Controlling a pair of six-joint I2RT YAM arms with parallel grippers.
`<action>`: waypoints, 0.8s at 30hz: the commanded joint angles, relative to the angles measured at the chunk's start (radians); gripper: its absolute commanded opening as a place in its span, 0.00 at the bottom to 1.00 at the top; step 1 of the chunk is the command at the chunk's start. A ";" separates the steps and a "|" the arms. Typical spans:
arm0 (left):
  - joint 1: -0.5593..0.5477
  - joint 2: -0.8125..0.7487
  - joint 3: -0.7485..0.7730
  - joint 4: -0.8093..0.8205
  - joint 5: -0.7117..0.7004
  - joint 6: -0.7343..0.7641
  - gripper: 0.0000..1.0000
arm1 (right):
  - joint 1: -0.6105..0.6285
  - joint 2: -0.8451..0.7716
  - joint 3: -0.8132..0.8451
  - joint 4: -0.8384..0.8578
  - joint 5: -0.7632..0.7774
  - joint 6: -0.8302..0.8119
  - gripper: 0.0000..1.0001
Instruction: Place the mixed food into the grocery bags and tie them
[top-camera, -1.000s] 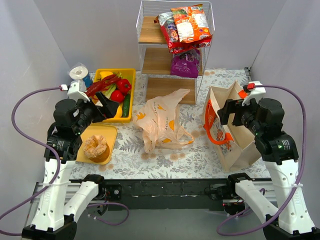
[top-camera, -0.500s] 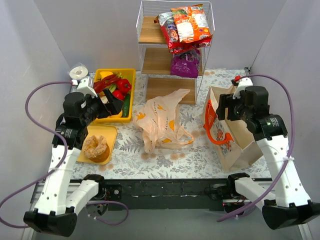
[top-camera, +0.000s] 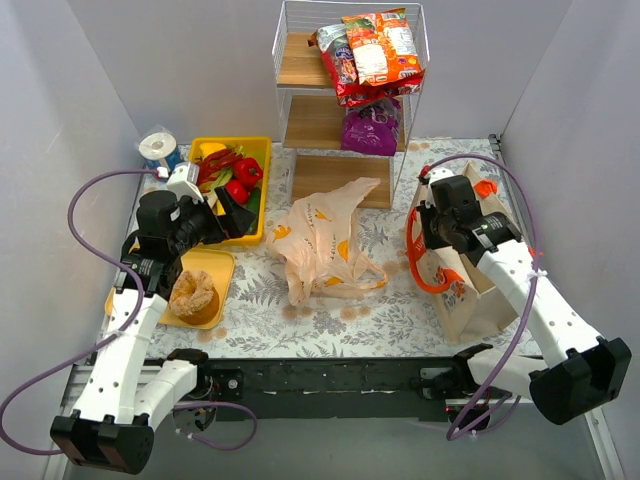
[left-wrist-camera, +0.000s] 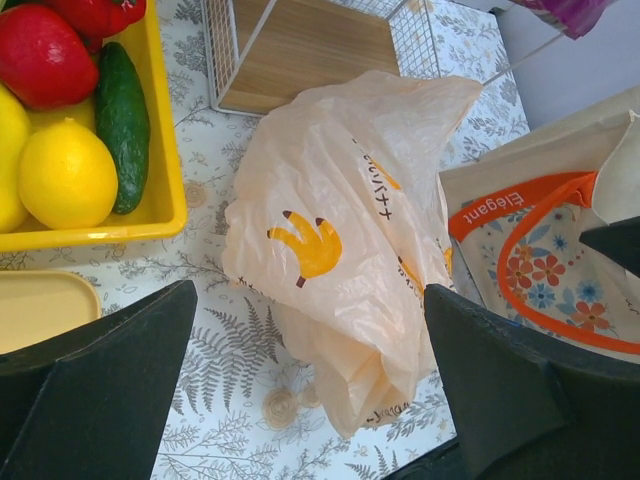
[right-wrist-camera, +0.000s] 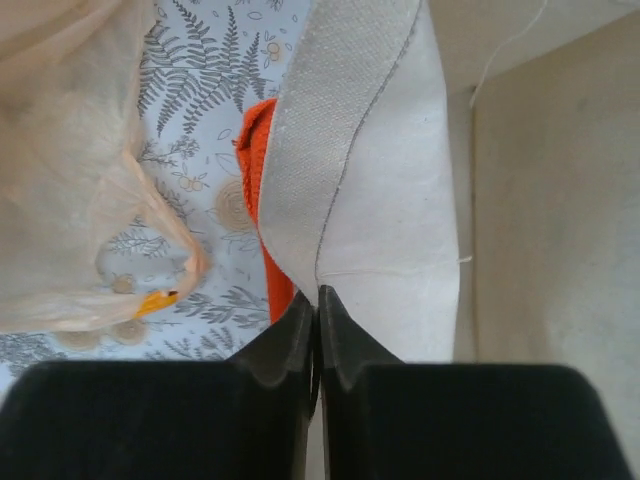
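Pinching the beige tote (top-camera: 450, 292) rim right of the wire rack (top-camera: 300, 65): right hand (right-wrist-camera: 318, 300) clamped on fabric; left hand (top-camera: 228, 212) spread wide, empty. Crisp packets (top-camera: 372, 50), purple packet (top-camera: 370, 128) on rack; cucumber (top-camera: 253, 210) left of it. Nothing bagged, nothing tied.

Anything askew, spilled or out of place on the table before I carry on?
The peach plastic bag lies crumpled and collapsed mid-table. The crisp packets overhang the wire rack's top shelf. The right gripper pinches the beige tote's rim. Nothing looks spilled or torn.

Purple snack packet (left-wrist-camera: 570, 12) and beige tote (left-wrist-camera: 560, 150) run off the edges (left wrist view).
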 joint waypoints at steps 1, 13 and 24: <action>-0.003 -0.058 -0.003 -0.022 0.033 0.032 0.98 | 0.017 -0.055 0.021 0.065 0.015 -0.056 0.01; -0.003 -0.046 0.110 -0.114 0.229 -0.005 0.98 | 0.111 -0.200 0.180 -0.103 -0.430 -0.149 0.01; -0.005 0.024 0.129 -0.036 0.396 -0.106 0.98 | 0.382 -0.151 0.038 0.122 -0.450 -0.143 0.01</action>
